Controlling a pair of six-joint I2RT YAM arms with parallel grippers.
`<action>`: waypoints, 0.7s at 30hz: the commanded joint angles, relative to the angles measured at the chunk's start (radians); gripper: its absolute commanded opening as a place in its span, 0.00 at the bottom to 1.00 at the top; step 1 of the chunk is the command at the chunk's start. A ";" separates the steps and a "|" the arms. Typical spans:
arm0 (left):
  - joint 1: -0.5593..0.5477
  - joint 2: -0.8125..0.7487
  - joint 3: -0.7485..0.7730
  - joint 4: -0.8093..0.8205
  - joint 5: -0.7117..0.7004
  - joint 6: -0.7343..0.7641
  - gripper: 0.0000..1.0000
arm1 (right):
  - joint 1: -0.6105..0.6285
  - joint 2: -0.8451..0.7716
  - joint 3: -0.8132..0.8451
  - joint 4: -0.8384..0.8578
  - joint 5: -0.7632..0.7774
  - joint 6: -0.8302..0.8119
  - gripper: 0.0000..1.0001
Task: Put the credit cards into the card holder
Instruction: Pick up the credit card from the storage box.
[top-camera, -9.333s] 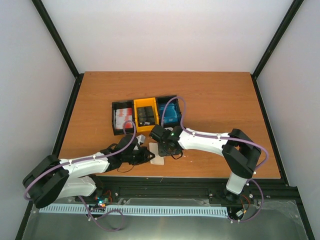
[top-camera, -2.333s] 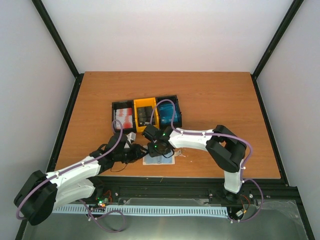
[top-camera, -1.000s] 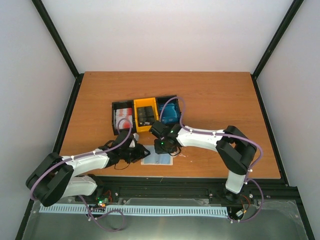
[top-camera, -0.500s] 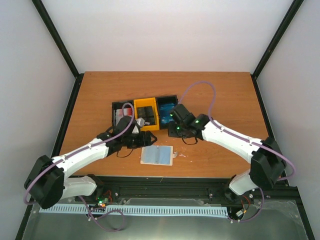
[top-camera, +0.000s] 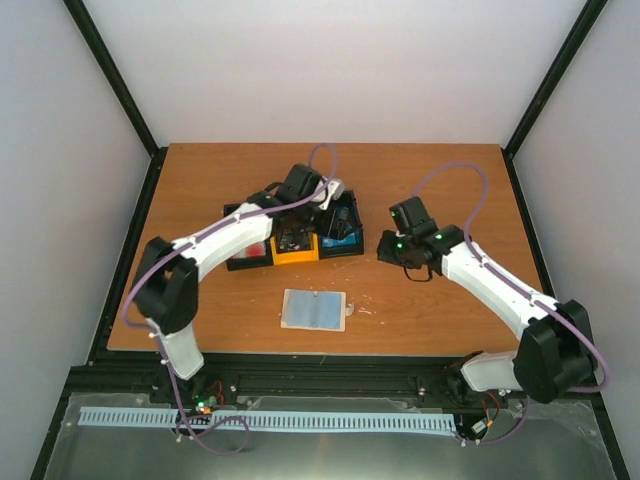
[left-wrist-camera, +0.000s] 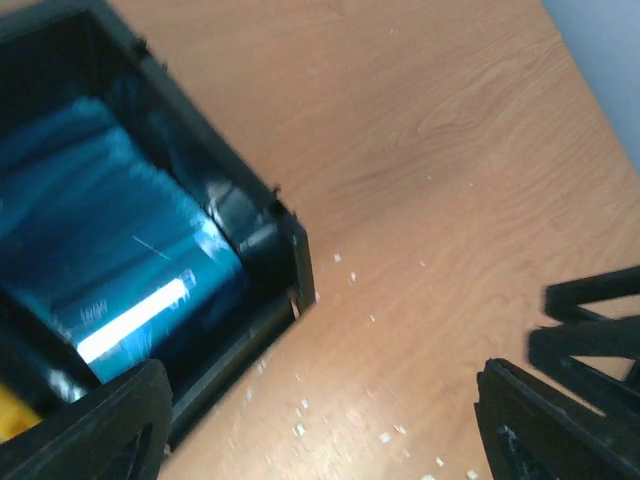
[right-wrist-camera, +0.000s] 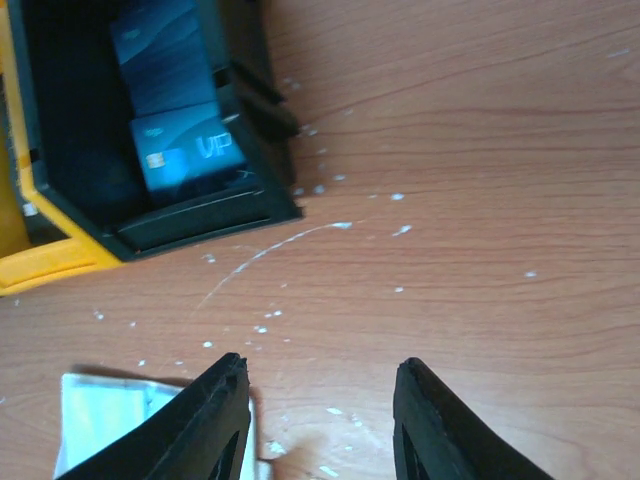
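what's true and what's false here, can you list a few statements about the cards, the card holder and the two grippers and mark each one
1. The card holder lies opened out flat on the table. True.
2. The right gripper is clamped on a blue card. False: it is open with nothing between its fingers.
3. The blue cards sit in the right-end compartment of the tray, as the top view shows it. True.
4. The left gripper is shut on a card. False: its fingers are wide apart and hold nothing.
5. The tray's middle compartment is yellow. True.
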 joint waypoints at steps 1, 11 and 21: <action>0.006 0.137 0.182 -0.130 -0.006 0.159 0.87 | -0.090 -0.063 -0.065 0.004 -0.014 -0.081 0.41; 0.036 0.126 0.160 -0.122 0.028 0.383 0.96 | -0.142 0.036 -0.083 0.080 -0.193 -0.216 0.43; 0.195 0.049 0.091 -0.177 0.074 0.514 0.88 | -0.124 0.270 0.035 0.063 -0.226 -0.231 0.43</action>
